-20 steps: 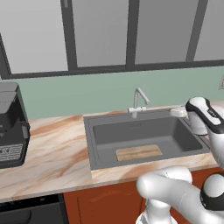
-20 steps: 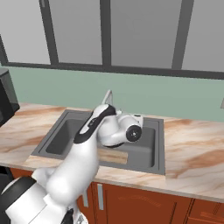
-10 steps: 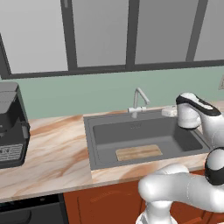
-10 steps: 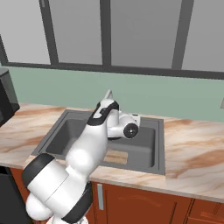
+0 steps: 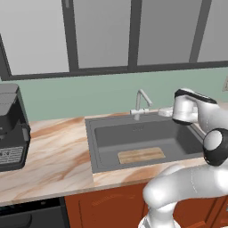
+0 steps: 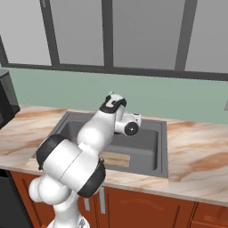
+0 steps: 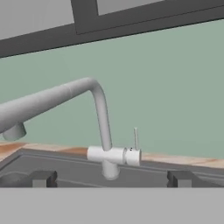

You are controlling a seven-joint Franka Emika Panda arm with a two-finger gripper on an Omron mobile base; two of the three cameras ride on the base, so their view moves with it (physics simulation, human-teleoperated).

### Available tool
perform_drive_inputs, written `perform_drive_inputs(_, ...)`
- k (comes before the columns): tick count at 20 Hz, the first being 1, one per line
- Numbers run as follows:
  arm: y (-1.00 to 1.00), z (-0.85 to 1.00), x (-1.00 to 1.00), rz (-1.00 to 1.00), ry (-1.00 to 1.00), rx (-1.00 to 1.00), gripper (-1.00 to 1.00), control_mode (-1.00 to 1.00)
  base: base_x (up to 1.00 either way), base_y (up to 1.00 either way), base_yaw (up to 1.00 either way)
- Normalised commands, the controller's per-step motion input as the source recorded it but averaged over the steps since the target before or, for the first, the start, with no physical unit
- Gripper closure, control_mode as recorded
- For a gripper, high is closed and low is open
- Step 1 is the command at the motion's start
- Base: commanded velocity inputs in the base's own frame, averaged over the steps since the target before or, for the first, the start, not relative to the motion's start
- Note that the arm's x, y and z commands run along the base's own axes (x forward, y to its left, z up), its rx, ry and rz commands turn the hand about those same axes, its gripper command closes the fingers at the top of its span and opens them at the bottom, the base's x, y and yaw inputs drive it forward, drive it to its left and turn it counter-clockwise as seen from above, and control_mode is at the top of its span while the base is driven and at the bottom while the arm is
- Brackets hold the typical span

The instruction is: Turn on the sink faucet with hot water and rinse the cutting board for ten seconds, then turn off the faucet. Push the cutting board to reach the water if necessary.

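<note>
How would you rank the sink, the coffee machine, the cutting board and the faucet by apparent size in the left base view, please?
1. sink
2. coffee machine, nearer the camera
3. cutting board
4. faucet, slender, so nearly tied with the board

1 faucet (image 5: 141, 103), 1 sink (image 5: 100, 133), 1 board (image 5: 141, 155)

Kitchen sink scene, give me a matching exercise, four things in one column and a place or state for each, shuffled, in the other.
Things:
1. cutting board
2. sink faucet
3. coffee machine
4. gripper

Descriptions:
A. on the counter, far left
B. lying flat in the sink
C. open, facing the faucet's lever
D. at the basin's back rim, no water running

Pairs: 1-B, 2-D, 3-A, 4-C
</note>
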Motion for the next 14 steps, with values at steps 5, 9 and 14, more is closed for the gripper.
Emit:
perform_drive_inputs(5, 0.0, 0.0, 0.31, 0.0, -0.01, 0.0, -1.0, -1.0, 0.0, 0.0, 0.0)
perform_drive_inputs(9, 0.0, -0.02, 0.27, 0.0, 0.0, 0.0, -1.0, -1.0, 0.0, 0.0, 0.0)
perform_drive_inputs(14, 0.0, -0.08, 0.23, 0.0, 0.0, 0.0, -1.0, -1.0, 0.0, 0.0, 0.0)
